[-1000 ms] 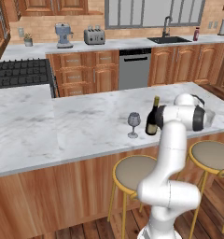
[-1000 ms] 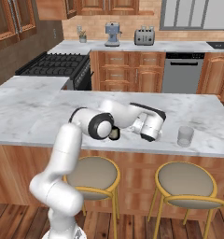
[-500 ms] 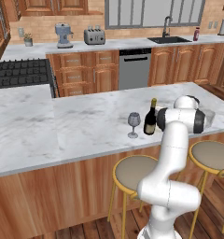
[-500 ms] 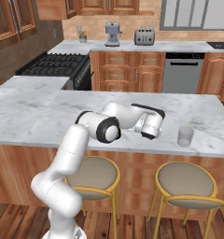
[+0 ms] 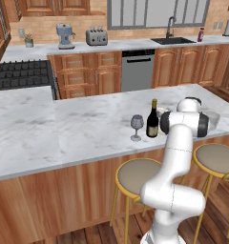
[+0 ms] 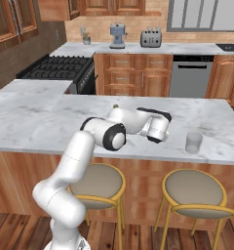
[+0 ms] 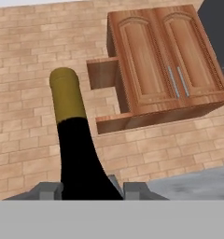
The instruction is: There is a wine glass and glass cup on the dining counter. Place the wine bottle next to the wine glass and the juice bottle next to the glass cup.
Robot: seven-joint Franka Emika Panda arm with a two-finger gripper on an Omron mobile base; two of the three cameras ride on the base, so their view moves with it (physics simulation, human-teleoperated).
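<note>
Two task items stood close together on the dining counter (image 5: 78, 128) in the left base view: the wine bottle (image 5: 152, 120) upright, just right of the wine glass (image 5: 136, 126), near the counter's front edge. We saw the arm's hand beside the bottle on its right. In the hand view the gripper (image 7: 86, 189) pinched the wine bottle (image 7: 79, 154), one grey fingertip (image 7: 47, 190) on each side of the dark body, the gold-tan top pointing up toward a brick wall and a wooden cabinet (image 7: 163, 70). In the right base view we noted the glass cup (image 6: 193, 142) standing alone on the dining counter (image 6: 36, 117), right of the hand and apart from it. Two yellow-legged stools (image 6: 194, 195) sat below the counter.
</note>
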